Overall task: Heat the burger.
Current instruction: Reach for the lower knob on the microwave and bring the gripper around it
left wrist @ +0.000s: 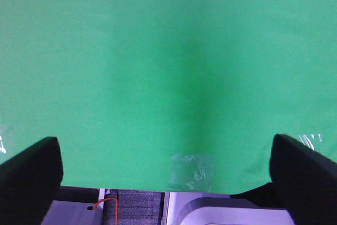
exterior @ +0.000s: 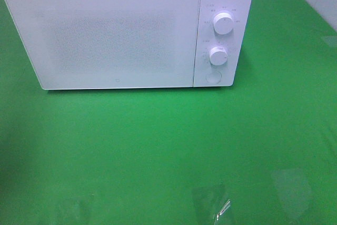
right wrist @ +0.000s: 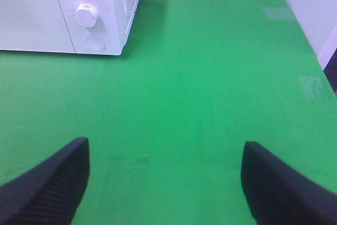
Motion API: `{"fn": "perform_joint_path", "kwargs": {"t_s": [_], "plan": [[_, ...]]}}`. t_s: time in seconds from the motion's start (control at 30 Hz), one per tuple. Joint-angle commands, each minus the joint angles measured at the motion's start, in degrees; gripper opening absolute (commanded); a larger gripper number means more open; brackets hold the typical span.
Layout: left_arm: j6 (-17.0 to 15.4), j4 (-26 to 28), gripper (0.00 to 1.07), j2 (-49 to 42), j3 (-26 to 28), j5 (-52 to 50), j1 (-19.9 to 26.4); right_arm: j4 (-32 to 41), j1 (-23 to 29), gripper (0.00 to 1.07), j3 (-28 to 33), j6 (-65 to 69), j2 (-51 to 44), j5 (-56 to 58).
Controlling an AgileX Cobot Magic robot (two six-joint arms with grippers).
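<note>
On green tabletop [exterior: 158, 151]: microwave [exterior: 116, 35], door shut. Left claw [left wrist: 164, 148] spread wide, empty. Right claw [right wrist: 166, 151] spread, empty, microwave ahead. Shiny scrap [exterior: 224, 210] at front edge, probably tape.

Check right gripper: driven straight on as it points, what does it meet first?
Likely just the green cloth: the right gripper, jaws open, aims over bare cloth; the microwave sits off to the side of that line. Depth unclear.
</note>
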State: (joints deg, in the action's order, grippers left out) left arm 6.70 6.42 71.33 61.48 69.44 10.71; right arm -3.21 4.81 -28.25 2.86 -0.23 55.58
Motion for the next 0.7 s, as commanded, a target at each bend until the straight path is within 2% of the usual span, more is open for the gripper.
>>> {"fn": "perform_joint_path", "kwargs": {"t_s": [0.03,0.13,0.2,0.23,0.33,0.4,0.43,0.7], "plan": [[0.46,1.38,1.00,-5.90,-5.96,0.23,0.63,-0.06,-0.17,0.76,0.11,-0.57,-1.60,-0.52],[0.46,1.38,1.00,-7.45,-7.51,-0.29,0.63,-0.06,-0.17,0.76,0.11,-0.57,-1.60,-0.52],[0.69,1.38,1.00,-14.15,-13.24,-2.23,0.63,-0.06,-0.17,0.76,0.11,-0.57,-1.60,-0.52],[0.69,1.38,1.00,-14.15,-13.24,-2.23,0.63,-0.06,-0.17,0.76,0.11,-0.57,-1.60,-0.52],[0.97,1.38,1.00,-22.23,-18.91,-5.33,0.63,-0.06,-0.17,0.76,0.11,-0.57,-1.60,-0.52],[1.09,1.38,1.00,-23.95,-20.34,-5.90,0.63,-0.06,-0.17,0.76,0.11,-0.57,-1.60,-0.52],[1.26,1.38,1.00,-28.42,-22.92,-7.22,0.63,-0.06,-0.17,0.76,0.11,-0.57,-1.60,-0.52],[1.26,1.09,1.00,-40.57,-29.11,-8.77,0.11,-0.06,-0.17,0.76,0.11,-0.57,-1.60,-0.52]]}}
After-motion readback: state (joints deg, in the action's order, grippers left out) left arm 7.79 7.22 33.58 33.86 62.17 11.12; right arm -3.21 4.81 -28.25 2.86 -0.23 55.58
